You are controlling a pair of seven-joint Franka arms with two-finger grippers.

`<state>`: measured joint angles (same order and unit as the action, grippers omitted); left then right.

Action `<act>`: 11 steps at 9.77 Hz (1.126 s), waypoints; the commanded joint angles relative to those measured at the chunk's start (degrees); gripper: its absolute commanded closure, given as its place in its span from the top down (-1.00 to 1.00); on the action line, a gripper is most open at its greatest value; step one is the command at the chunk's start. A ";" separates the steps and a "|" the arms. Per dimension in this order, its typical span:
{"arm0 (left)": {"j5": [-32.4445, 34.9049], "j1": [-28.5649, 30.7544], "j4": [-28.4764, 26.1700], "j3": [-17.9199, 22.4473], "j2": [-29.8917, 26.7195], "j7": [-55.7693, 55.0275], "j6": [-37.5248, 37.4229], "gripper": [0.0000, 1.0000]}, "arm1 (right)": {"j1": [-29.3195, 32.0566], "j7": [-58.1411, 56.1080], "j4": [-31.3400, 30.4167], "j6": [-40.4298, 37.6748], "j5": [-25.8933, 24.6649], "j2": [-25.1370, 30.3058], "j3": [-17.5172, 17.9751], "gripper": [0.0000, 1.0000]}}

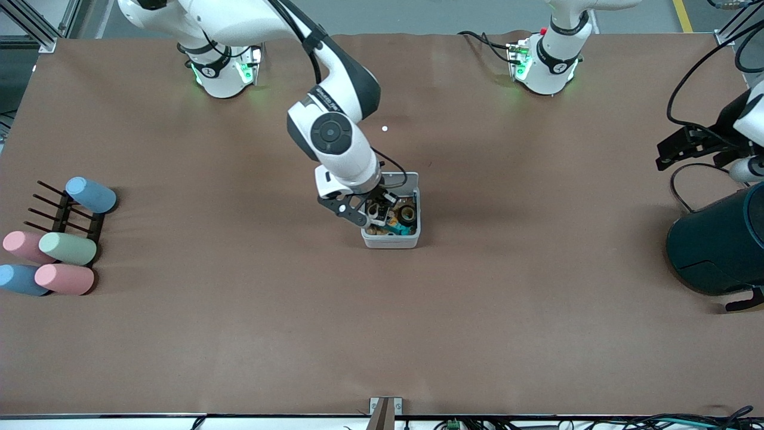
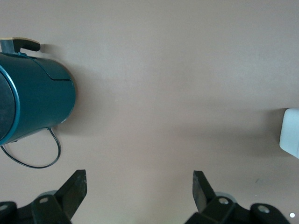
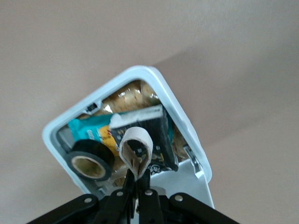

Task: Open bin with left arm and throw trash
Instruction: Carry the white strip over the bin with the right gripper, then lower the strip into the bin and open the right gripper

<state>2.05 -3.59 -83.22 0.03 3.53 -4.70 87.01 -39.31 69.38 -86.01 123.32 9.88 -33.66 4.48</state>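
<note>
The white-grey bin (image 1: 391, 242) stands mid-table with its lid (image 1: 398, 178) swung open. Inside lie a black tape roll (image 3: 89, 161), a black printed packet (image 3: 149, 128) and a teal wrapper (image 3: 86, 130). My right gripper (image 1: 376, 212) is just above the open bin (image 3: 154, 77), shut on the beige rubber-band loop (image 3: 136, 151), which hangs over the contents. My left gripper (image 1: 664, 154) waits open and empty over bare table at the left arm's end, near the teal container. In the left wrist view its fingers (image 2: 74, 186) stand wide apart, and an edge of the bin (image 2: 290, 133) shows.
A large dark teal cylindrical container (image 1: 719, 251) lies at the left arm's end of the table; it also shows in the left wrist view (image 2: 37, 98). Pastel cups (image 1: 65, 248) lie by a black rack (image 1: 59, 209) at the right arm's end.
</note>
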 commanded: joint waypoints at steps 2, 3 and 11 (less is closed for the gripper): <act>-1.08 0.16 1.92 0.23 0.87 0.83 -0.78 1.00 | 0.28 0.67 -0.21 -0.28 0.58 -0.44 -0.53 -0.72; -1.86 0.08 1.92 0.23 0.87 0.66 -0.78 1.00 | 0.63 0.67 -0.13 -0.28 0.84 -0.44 -0.53 -0.41; -1.96 0.16 1.92 0.32 0.87 0.83 -0.78 1.00 | 4.56 -1.78 3.64 -14.11 0.58 5.51 -0.88 0.35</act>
<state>1.04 -3.52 -82.81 0.08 3.85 -4.70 87.00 -38.16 69.25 -82.78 115.07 9.89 -32.50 3.30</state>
